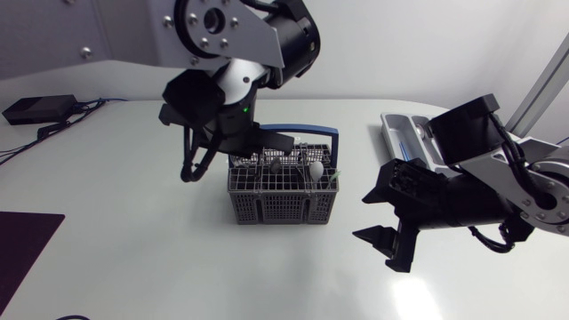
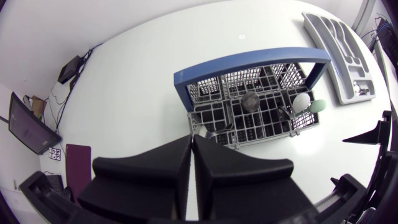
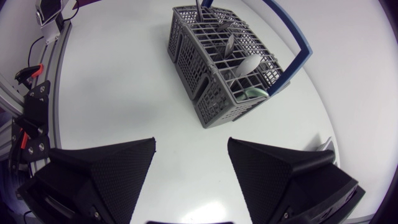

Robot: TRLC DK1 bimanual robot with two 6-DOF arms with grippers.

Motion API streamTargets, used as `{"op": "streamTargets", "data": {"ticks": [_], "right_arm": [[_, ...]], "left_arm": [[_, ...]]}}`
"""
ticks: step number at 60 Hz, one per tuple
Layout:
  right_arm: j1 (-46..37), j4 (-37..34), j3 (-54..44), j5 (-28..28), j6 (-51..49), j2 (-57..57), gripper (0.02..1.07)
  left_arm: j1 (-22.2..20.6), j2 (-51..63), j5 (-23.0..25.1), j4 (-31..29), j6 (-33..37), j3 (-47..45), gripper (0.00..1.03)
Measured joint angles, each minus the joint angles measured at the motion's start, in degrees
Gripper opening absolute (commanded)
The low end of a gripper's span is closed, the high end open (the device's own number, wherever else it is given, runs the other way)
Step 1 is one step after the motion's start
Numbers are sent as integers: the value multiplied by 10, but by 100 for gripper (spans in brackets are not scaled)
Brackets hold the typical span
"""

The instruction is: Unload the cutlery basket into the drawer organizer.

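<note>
**Cutlery basket (image 1: 280, 206) loaded at mid-tabletop; left claw (image 1: 269, 148) closed, right claw (image 1: 360, 217) spread wide**

From where I stood, the grey cutlery basket sat upright about the middle of the tabletop (image 1: 133, 231), its blue handle (image 1: 298, 131) arched over the side nearer the far edge. Utensils stood in it: a white spoon (image 1: 316, 167) and a pale green piece (image 1: 333, 178) at the end toward the right arm, and a dark metal spoon (image 1: 277, 164) nearer the centre. The wire compartments along the handle side looked bare in the left wrist view.

The left claw (image 2: 191, 140) hung directly above the basket, toward its left end. Its two broad fingers (image 2: 149, 180) were pressed flat together, with only a thin seam between them. I could make out nothing pinched in that seam. A glint of metal lay just ahead of the tips, inside the basket, but whether it touched the claw I could not tell.

The right claw (image 3: 191, 146) was off to the basket's right, nearer the front edge, well apart from it and aimed at it. Its fingers (image 3: 112, 168) were spread wide with only bare tabletop between them, gripping and touching nothing.

The drawer organizer (image 1: 404, 133) lay toward the far right edge, partly behind the right arm. A black box (image 1: 40, 108) with cables sat at the far left corner, and a dark mat (image 1: 22, 244) lay by the left edge.
</note>
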Motion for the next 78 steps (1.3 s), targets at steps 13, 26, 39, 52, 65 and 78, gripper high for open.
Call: {"op": "streamTargets", "data": {"ticks": [13,26,39,52,65,78], "right_arm": [[6,0,0,9,0,-3,86],[14,0,0,13,2,-10,86],[22,0,0,13,13,-33,86],[34,0,0,12,17,-74,86],[46,-1,0,8,28,-106,86],[66,0,0,-6,32,-109,86]], "left_arm": [[0,-31,-2,-4,0,0,4],[-4,-70,-9,-2,0,-8,4],[-12,-93,-12,-2,0,-28,4],[-53,-105,0,3,0,-42,4],[-64,-106,52,32,0,-49,4],[-71,-106,125,99,1,-84,4]]}}
